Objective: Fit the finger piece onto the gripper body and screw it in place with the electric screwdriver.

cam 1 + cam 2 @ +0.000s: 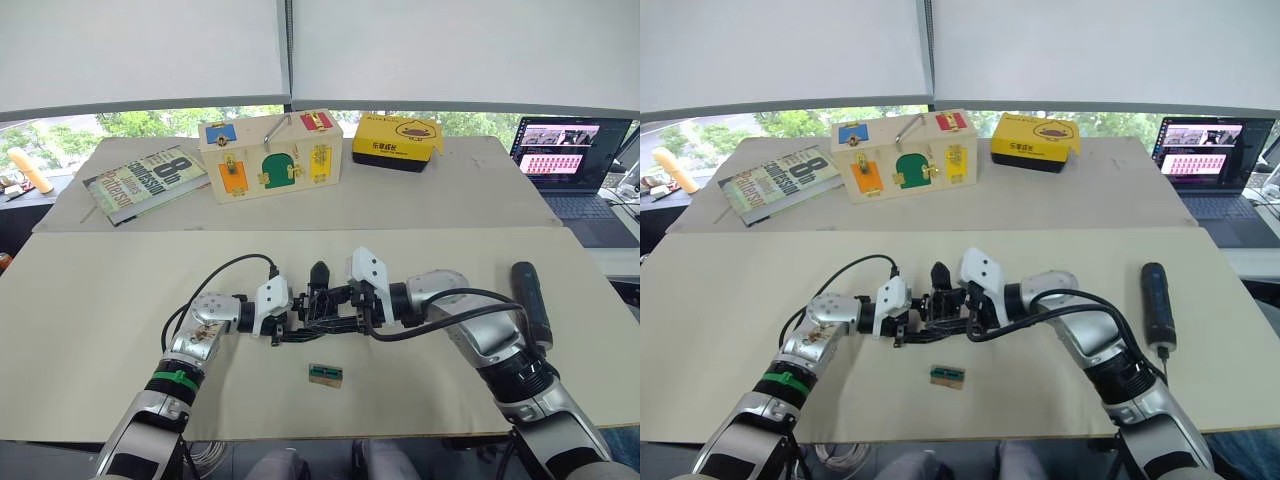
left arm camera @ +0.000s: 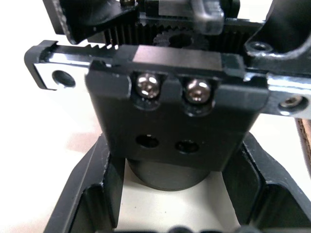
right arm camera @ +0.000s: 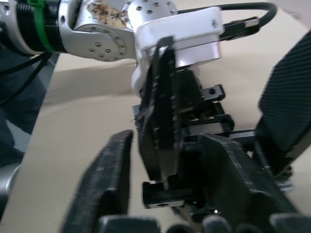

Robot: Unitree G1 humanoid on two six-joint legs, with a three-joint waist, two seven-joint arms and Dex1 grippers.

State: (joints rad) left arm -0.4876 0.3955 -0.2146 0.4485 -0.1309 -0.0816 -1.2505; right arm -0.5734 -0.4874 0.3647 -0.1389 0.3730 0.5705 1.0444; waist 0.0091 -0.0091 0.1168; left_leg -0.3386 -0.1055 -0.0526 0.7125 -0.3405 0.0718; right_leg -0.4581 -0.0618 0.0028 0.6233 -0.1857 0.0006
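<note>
Facing "8" book (image 1: 143, 182), "CONFESSION" legible

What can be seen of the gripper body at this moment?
The gripper body is a chunky black block held just above the tan table between the left gripper and the right gripper, which meet on it from both sides. A black pointed finger rises from its top. Close up it shows toothed racks, a central gear, two silver screws seated and two empty holes below them.
</note>
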